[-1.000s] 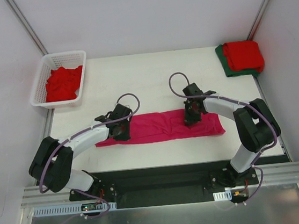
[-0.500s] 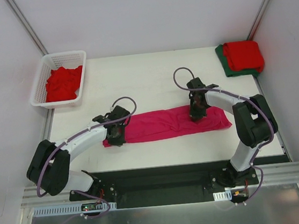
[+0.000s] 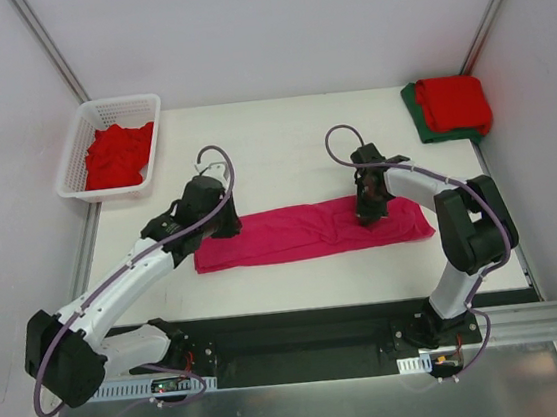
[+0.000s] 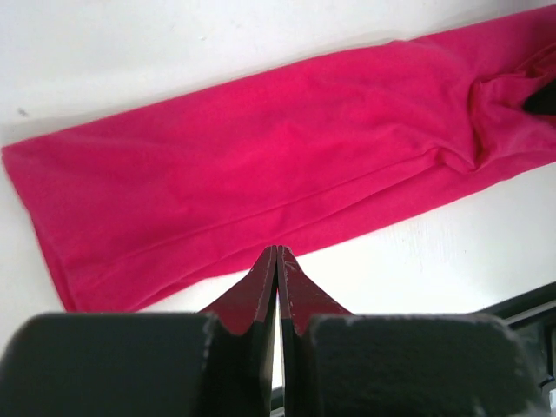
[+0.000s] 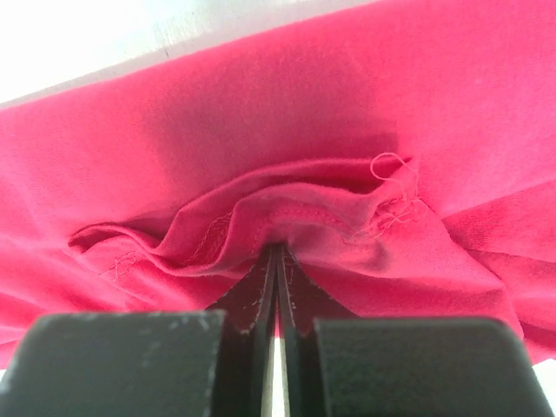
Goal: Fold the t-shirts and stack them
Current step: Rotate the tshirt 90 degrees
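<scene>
A magenta-pink t-shirt [image 3: 301, 232] lies on the table as a long folded strip. My right gripper [image 3: 367, 216] is shut on a bunched hem fold near the strip's right end, and the right wrist view shows the cloth [image 5: 295, 217] puckered around the tips [image 5: 276, 250]. My left gripper [image 3: 226, 224] hovers over the strip's left end, shut with nothing in it. In the left wrist view its tips [image 4: 277, 254] hang above the near edge of the shirt [image 4: 261, 156]. A folded red t-shirt [image 3: 454, 102] sits on a dark green one [image 3: 416, 112] at the back right corner.
A white lattice basket [image 3: 136, 105] at the back left holds crumpled red shirts [image 3: 116, 154]. Metal frame posts rise at both back corners. The table's front edge and black base rail [image 3: 293, 333] run below the strip.
The right gripper dragged the magenta-pink strip to the right. The left gripper let the left end go, lifted, and moved toward the back; its arm is now stretched out.
</scene>
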Robot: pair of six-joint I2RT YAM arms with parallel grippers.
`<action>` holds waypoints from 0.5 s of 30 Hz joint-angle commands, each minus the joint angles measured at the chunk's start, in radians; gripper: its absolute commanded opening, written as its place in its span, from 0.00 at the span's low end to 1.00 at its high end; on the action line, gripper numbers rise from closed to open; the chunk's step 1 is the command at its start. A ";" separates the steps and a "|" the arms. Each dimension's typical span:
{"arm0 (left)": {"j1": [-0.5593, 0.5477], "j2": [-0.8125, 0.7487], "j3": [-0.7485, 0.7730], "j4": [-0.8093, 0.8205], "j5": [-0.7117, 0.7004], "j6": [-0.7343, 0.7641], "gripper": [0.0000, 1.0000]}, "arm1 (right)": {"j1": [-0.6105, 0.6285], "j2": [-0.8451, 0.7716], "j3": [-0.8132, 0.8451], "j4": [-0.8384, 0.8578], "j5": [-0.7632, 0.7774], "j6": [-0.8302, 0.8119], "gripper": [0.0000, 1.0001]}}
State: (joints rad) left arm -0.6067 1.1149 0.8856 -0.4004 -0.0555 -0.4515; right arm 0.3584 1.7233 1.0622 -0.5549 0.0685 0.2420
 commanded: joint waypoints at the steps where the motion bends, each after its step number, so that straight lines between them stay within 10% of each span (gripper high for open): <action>1: 0.008 0.086 -0.063 0.150 0.054 0.016 0.00 | 0.001 -0.016 0.018 -0.042 -0.013 -0.012 0.01; 15: 0.008 0.278 -0.157 0.442 0.125 -0.004 0.00 | 0.011 -0.011 0.009 -0.036 -0.030 -0.015 0.01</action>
State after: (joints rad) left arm -0.6067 1.3735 0.7525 -0.0547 0.0521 -0.4564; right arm 0.3607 1.7233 1.0622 -0.5556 0.0612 0.2417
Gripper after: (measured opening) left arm 0.003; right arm 0.018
